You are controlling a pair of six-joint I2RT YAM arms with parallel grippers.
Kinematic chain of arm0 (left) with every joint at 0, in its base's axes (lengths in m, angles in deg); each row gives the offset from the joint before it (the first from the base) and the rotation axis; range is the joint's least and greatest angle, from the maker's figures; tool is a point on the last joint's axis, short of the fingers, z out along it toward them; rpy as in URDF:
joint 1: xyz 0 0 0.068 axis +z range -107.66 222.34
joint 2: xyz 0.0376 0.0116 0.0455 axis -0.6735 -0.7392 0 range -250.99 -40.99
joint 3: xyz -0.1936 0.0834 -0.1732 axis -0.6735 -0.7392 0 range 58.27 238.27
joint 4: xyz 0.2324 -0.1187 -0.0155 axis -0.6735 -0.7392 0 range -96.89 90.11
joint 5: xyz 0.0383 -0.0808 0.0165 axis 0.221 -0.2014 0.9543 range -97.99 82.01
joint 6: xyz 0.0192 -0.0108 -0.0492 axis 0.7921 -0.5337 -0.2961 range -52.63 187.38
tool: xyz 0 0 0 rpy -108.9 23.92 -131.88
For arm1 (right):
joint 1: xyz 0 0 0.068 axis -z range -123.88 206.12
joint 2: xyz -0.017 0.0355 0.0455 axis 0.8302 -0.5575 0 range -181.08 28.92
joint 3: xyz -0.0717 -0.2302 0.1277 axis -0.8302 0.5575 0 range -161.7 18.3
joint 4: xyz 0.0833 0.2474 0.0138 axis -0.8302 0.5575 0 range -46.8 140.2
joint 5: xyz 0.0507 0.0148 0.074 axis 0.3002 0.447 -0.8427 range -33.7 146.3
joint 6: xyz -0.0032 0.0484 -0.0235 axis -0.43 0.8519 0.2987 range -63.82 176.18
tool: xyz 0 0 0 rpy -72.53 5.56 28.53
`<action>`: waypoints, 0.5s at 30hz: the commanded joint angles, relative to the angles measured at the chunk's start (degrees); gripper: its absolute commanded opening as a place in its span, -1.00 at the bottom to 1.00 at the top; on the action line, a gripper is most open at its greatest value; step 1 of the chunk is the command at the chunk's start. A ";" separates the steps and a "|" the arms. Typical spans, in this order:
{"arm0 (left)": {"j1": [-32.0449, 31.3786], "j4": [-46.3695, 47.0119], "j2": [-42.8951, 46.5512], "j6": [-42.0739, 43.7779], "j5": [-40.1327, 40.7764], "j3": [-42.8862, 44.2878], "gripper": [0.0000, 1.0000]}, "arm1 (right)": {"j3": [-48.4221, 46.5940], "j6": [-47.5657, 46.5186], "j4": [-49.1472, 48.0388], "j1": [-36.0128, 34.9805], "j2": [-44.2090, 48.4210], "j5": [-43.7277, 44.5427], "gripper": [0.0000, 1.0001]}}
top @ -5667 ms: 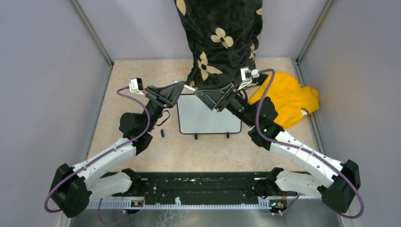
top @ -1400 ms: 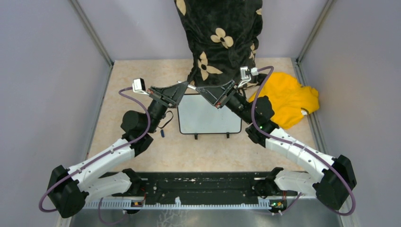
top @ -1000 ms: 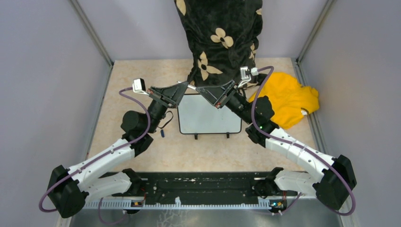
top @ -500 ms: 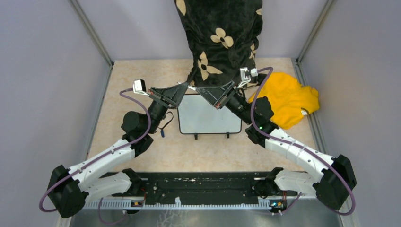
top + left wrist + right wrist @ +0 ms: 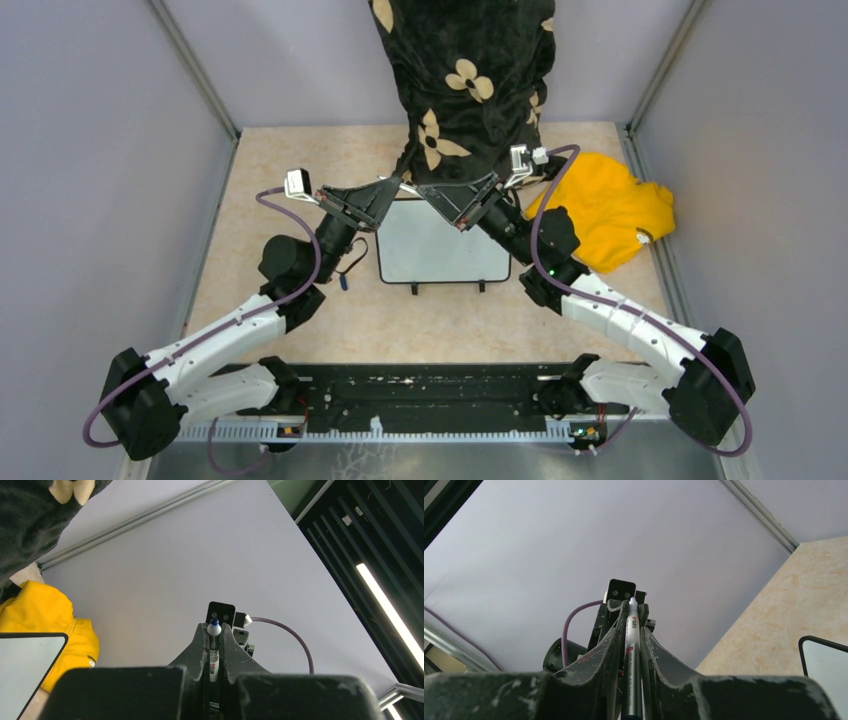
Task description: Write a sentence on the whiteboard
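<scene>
At the table's near edge the two arm bases sit side by side, and both arms reach toward the middle. Near the left arm's elbow a small blue piece (image 5: 342, 282) lies on the beige table (image 5: 290, 160), off the whiteboard's left edge.

The whiteboard (image 5: 445, 250) lies flat at the middle of the table, its black feet toward the near edge and its face plain white in the overhead view.

Over the board's far edge the two claws meet tip to tip. The left claw (image 5: 392, 187) is clamped tight on a white marker (image 5: 214, 660), whose blue nib pokes out past the fingertips. In the right wrist view, the right claw (image 5: 428, 190) has its jaws part open on either side of a white marker barrel with printed lettering, leaving a little more than the barrel's width between them. From overhead a short white length bridges the two claw tips. I cannot tell for sure that it is a single pen.

Just beside the board's far right corner is a crumpled yellow cloth (image 5: 612, 208), toward the table's right edge. At the far edge a black fabric with cream flowers (image 5: 470, 90) hangs down behind the claws.
</scene>
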 commanded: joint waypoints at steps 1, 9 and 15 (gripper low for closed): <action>-0.51 -0.20 -0.17 0.33 0.18 -0.56 -1.00 | -0.38 -0.75 -4.19 0.31 1.77 0.73 -0.61; -0.51 0.52 0.19 0.43 1.37 -0.82 -1.00 | -0.91 -0.37 -5.08 0.35 0.82 -2.04 -0.47; -0.51 1.25 0.63 0.31 3.21 -0.61 -1.00 | -1.03 -0.11 -5.07 0.27 0.63 -2.64 -0.40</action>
